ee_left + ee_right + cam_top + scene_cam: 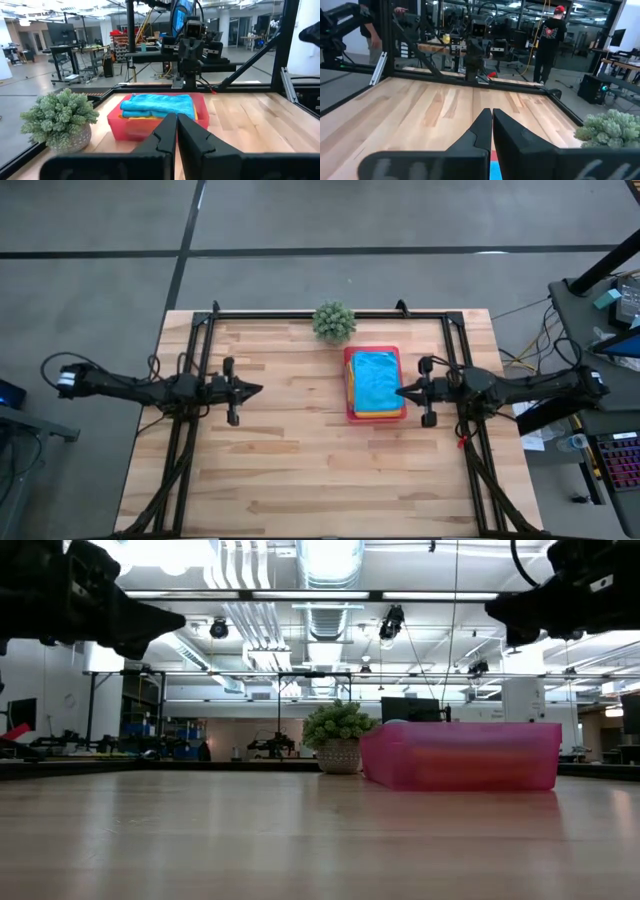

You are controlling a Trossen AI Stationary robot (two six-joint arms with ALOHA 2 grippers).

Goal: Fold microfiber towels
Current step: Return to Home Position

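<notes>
From the high view I have both arms stretched in toward the middle of the desk, tips facing each other. The left gripper hangs over bare wood, well apart from everything. The right gripper points at the right wall of the pink tray, its tip just over that rim. The turquoise towel lies folded on top inside the tray, with yellow and orange edges showing under it; I cannot make out the grey or lime ones. The potted plant stands just behind the tray.

The low view shows both grippers high above the desk, and the tray sitting flat beside the plant.

In the left wrist view that arm's jaws are pressed together and carry nothing. The turquoise towel heaps slightly above the tray rim.

In the right wrist view the jaws are also together and empty, with a sliver of blue beneath them. A person stands in the room beyond the desk.

I judge the folding done and only the retreat left. My worry is the right arm: if it dips as it pulls back, the tip could catch the tray wall and shove it, or snag the top towel and drag the fold open. The left arm has little to hit
</notes>
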